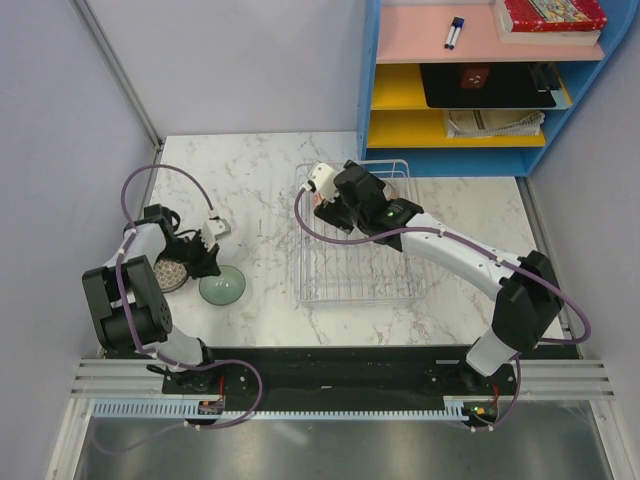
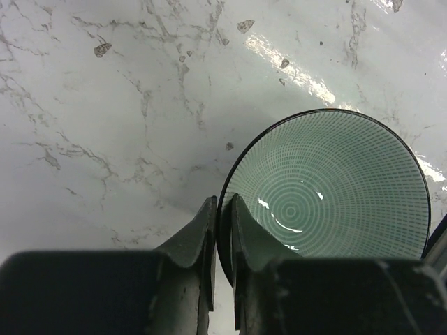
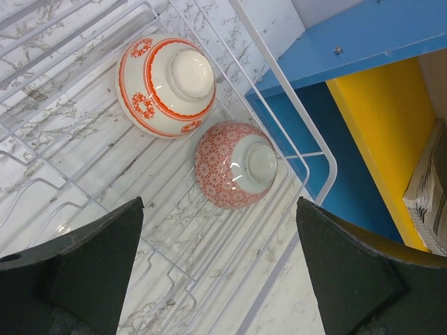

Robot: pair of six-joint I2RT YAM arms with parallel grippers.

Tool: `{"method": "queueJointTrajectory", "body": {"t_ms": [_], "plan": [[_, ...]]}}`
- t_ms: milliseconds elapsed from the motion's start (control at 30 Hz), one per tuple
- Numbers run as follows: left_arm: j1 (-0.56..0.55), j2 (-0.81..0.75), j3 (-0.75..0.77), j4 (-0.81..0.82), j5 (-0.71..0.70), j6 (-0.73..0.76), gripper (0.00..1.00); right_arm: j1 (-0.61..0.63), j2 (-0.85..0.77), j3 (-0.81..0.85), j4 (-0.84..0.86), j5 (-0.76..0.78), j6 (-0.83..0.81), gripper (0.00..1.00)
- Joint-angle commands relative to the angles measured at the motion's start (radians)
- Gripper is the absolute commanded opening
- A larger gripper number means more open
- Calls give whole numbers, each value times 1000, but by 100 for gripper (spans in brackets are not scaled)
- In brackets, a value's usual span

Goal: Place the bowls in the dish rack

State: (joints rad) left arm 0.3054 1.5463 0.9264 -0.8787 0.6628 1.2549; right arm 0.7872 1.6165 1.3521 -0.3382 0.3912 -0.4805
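A pale green bowl (image 2: 328, 181) with fine ring lines stands upright on the marble table (image 2: 105, 105). My left gripper (image 2: 223, 209) is shut on its near rim, one finger inside and one outside. From above, this green bowl (image 1: 222, 287) lies left of the dish rack (image 1: 355, 240), and a brown patterned bowl (image 1: 170, 275) sits beside it under the left arm. My right gripper (image 3: 218, 202) hangs open and empty over the middle of the rack's (image 3: 280, 77) far part. Two bowls lie upside down there: a white one with red rings (image 3: 166, 85) and a red patterned one (image 3: 234, 164).
A blue shelf unit (image 1: 470, 90) with pink and yellow shelves stands just behind the rack's far right corner, close to the right gripper. Grey walls close the table on the left and behind. The right arm reaches across the rack.
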Motion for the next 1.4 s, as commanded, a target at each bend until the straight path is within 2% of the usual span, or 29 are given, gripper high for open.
{"method": "queueJointTrajectory", "body": {"t_ms": [0, 167, 267, 433, 567, 700, 967, 1367], "plan": [[-14, 9, 12, 15, 18, -12, 2, 0, 29, 19, 33, 41, 25, 97], [-15, -26, 43, 15, 63, -49, 2, 0, 100, 16, 86, 119, 29, 97], [-15, -83, 77, 15, 141, -94, 2, -3, 155, 10, 145, 208, 22, 97], [-15, -198, 155, 15, 362, -202, 2, -17, 241, 24, 223, 331, 13, 97], [-15, -290, 207, 15, 547, -279, 2, -31, 304, 33, 258, 347, 19, 98], [-19, -348, 223, 15, 656, -327, 2, -32, 336, 32, 297, 357, 29, 97], [-23, -405, 183, 26, 730, -345, 2, -31, 388, 65, 393, 396, 14, 97], [-23, -419, 123, 44, 730, -336, 2, -31, 482, 163, 432, 359, -14, 97]]}}
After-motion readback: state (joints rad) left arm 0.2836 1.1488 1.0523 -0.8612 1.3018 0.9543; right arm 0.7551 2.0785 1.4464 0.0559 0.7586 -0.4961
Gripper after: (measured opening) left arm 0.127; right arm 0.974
